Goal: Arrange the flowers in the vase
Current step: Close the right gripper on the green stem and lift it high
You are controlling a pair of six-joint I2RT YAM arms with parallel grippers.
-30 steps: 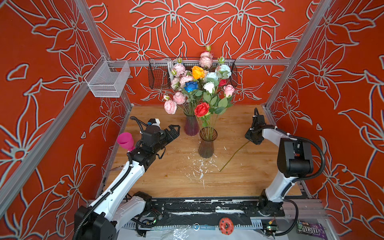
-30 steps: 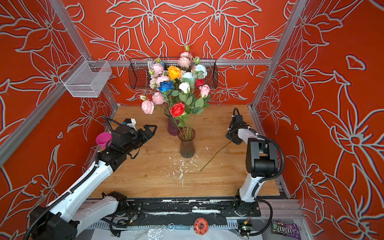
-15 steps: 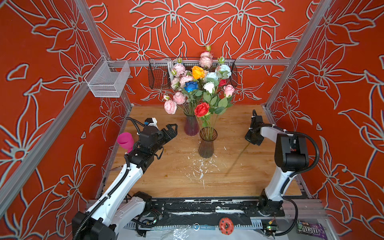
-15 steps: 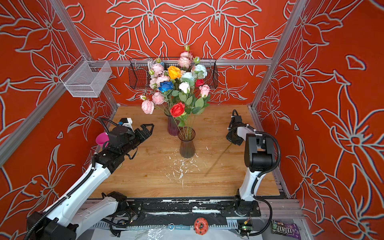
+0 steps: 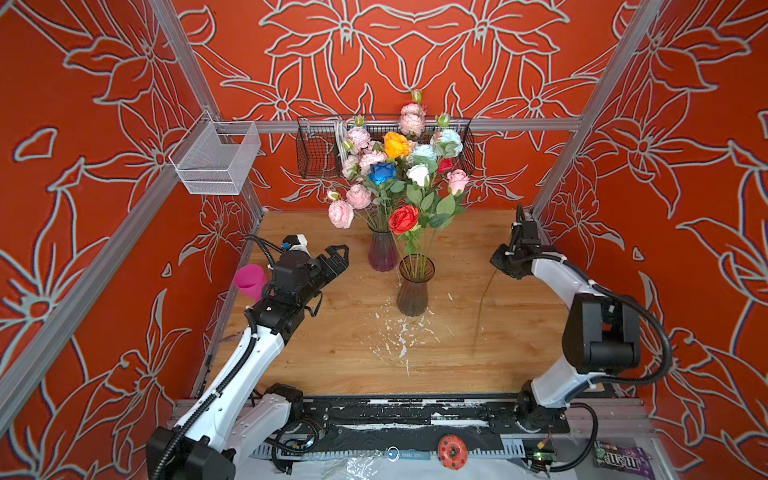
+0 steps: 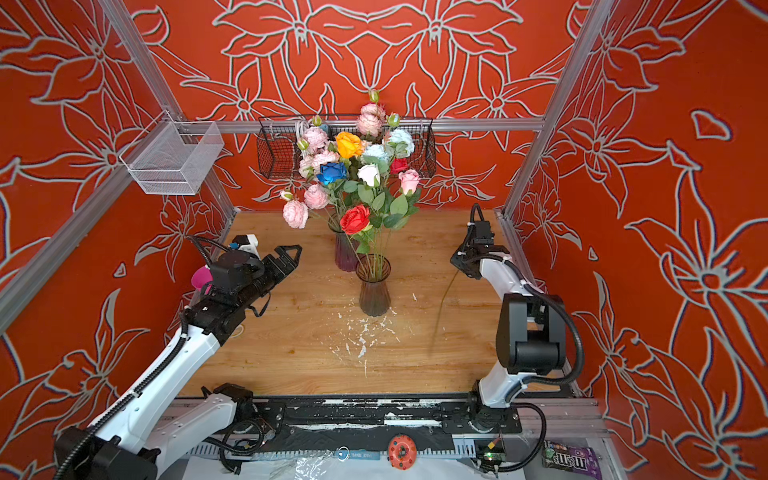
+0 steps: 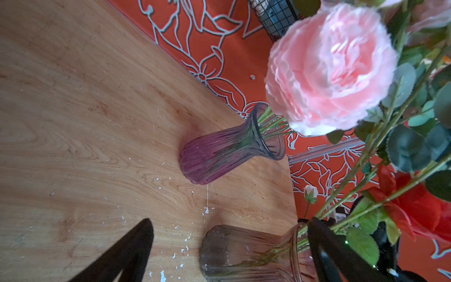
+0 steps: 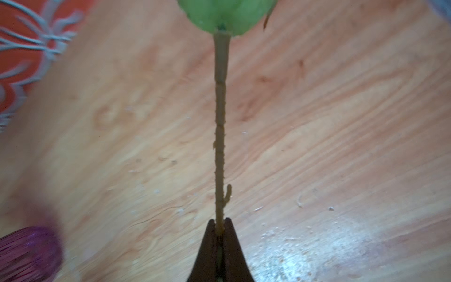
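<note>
Flowers are filling two vases mid-frame; right gripper is pinching one stem, left gripper gaping, over wooden table, red walls.

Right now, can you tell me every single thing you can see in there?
purple vase: one, purple, mid-table at the back
smoky vase: one, grey-brown, just in front of it
flowers: over a dozen blooms, mostly pink, plus red, orange, blue, white; standing in both vases
loose stem: one, green, hanging from the right gripper
pink cup: one, pink, by the left table edge
wire basket: one, black, back rail
mesh basket: one, white, left rail
candy bag: one, purple, front right corner
table: one, wood, flecked white
left gripper: one, black, open, left of the vases
right gripper: one, black, shut on the loose stem
</note>
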